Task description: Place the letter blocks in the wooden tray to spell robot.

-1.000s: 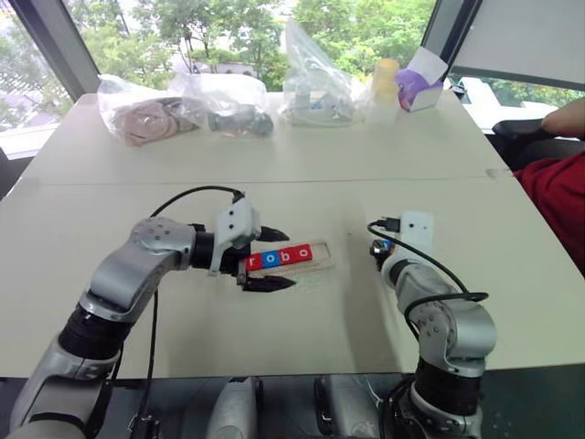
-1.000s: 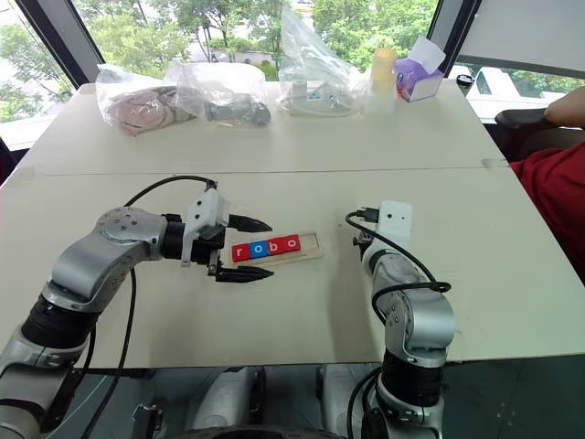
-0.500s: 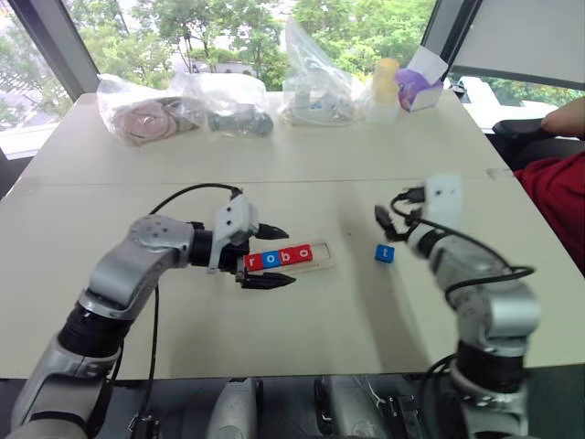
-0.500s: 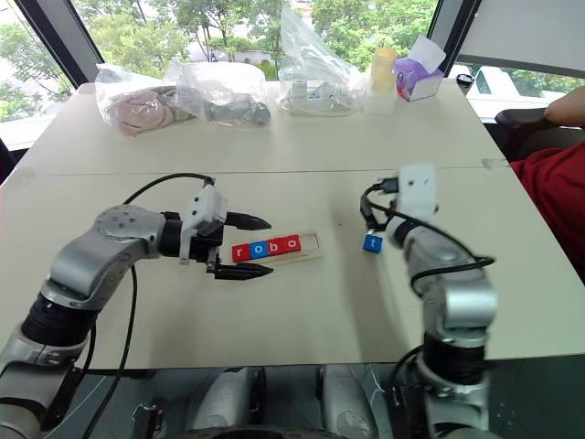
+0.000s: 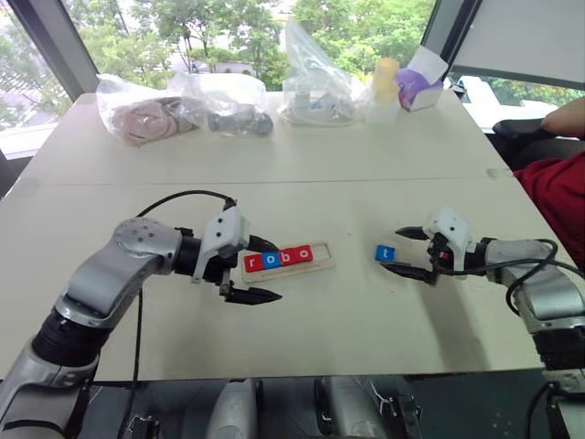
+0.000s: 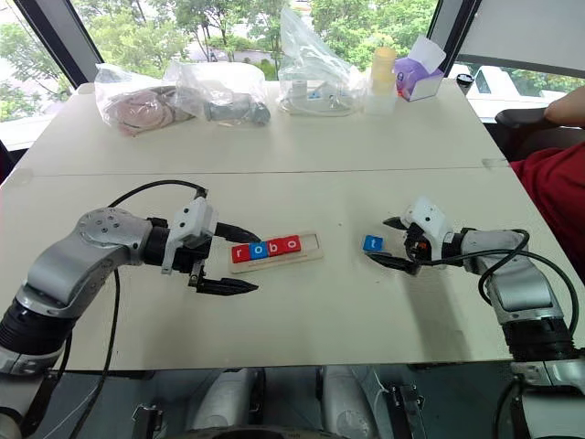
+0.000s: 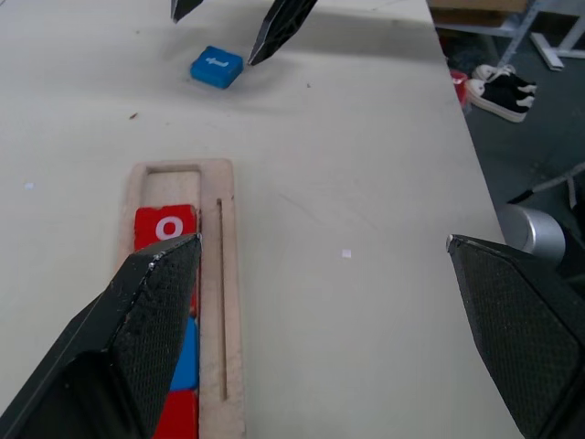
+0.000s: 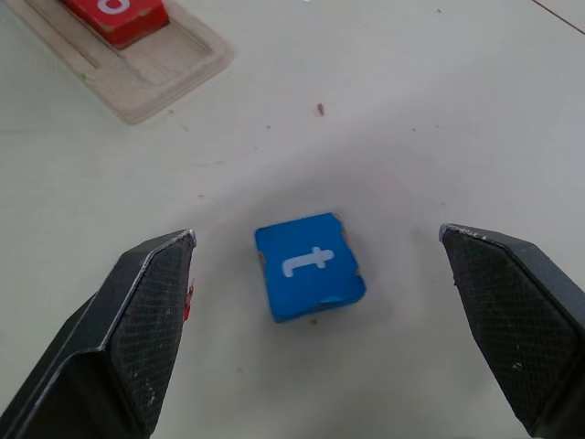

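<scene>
The wooden tray (image 5: 322, 261) lies at the table's middle with red and blue letter blocks (image 5: 279, 258) in its groove reading r, o, b, o; the slot at its right end is bare. A blue t block (image 5: 385, 252) lies flat on the table to the right of the tray. My right gripper (image 5: 392, 250) is open and nearly level, its fingertips (image 8: 155, 302) on either side of the t block (image 8: 309, 265) without touching it. My left gripper (image 5: 277, 272) is open at the tray's left end, with one finger behind the tray and one in front.
Clear plastic bags (image 5: 183, 108) with items, a yellow cup (image 5: 385, 80) and a purple box (image 5: 416, 84) line the table's far edge. A person in a red top (image 5: 558, 197) sits at the right side. A seam (image 5: 274, 181) crosses the table behind the tray.
My right gripper opened, leaving the t block on the table. It swung from pointing down over the block to lying level on its right. My left gripper shifted slightly left.
</scene>
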`<state>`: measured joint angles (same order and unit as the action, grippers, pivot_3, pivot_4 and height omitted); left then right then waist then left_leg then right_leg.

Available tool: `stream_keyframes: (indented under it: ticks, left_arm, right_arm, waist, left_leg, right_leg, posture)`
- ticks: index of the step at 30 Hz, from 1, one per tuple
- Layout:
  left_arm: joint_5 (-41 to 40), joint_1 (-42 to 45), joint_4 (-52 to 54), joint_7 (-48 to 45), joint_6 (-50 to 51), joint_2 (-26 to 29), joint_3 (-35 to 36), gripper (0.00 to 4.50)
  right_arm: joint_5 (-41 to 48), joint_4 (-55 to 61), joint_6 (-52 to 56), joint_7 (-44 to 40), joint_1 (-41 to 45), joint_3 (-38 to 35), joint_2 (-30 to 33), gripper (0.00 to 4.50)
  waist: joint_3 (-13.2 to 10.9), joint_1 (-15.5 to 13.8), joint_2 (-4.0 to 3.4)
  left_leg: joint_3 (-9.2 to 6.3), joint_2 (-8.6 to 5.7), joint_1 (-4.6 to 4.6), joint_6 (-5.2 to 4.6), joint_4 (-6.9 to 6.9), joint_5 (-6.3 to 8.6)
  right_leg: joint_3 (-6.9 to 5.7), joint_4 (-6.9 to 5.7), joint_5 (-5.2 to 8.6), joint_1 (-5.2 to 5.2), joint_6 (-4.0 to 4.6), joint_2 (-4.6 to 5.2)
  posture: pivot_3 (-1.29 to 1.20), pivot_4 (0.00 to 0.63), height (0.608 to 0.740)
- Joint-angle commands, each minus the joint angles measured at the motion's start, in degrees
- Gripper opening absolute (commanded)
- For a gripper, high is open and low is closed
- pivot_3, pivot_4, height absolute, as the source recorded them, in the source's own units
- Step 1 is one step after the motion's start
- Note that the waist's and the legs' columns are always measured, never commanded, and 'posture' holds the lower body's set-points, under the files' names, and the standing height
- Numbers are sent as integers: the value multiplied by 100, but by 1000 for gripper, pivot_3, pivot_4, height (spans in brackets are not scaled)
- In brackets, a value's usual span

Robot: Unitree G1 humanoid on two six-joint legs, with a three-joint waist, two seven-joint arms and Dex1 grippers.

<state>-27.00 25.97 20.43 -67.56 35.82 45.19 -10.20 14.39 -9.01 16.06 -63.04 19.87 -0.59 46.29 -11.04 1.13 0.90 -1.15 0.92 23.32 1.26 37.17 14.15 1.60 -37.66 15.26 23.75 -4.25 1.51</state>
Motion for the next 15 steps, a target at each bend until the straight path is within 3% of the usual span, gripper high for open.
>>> stream_keyframes:
  ticks: [1, 7, 8, 10, 15]
  left_arm:
    - [-161, -12, 313, 98, 137, 102, 232, 4500]
    - [-160, 3, 262, 151, 177, 207, 295, 4500]
    - [-152, 8, 232, 154, 166, 215, 293, 4500]
    - [-121, 17, 182, 173, 135, 222, 270, 4500]
    - [-64, 3, 64, 113, 35, 310, 273, 4500]
  right_arm:
    - [-107, -353, -487, -238, 205, 90, -33, 4449]
    - [-396, -828, -1069, -305, 205, 342, -190, 4449]
    - [-506, -1000, -1263, -256, 232, 394, -237, 4215]
    - [-562, -1232, -1467, -247, 272, 427, -329, 3564]
    - [-553, -1350, -1540, -278, 315, 437, -406, 1162]
  waist:
    - [0, -10, 0]
    - [0, -19, 0]
    - [0, -18, 0]
    - [0, 3, 0]
    - [0, 2, 0]
  left_leg:
    - [0, 0, 0, 0, 0, 0]
    - [-3, -1, 0, 0, 0, 0]
    - [-2, -1, -1, 0, 1, 0]
    - [-2, -1, -8, 0, 1, 0]
    - [1, 0, -52, 1, 1, 0]
  right_leg:
    - [0, 0, 0, 0, 0, 0]
    - [-1, 0, 0, -2, 0, 2]
    - [-1, 0, 0, -2, 0, 2]
    - [0, 0, 0, -9, 0, 1]
    - [1, 0, 2, -51, 6, 1]
  posture:
    - [0, 150, 740]
    - [0, 150, 740]
    - [0, 150, 740]
    - [0, 150, 740]
    - [0, 150, 740]
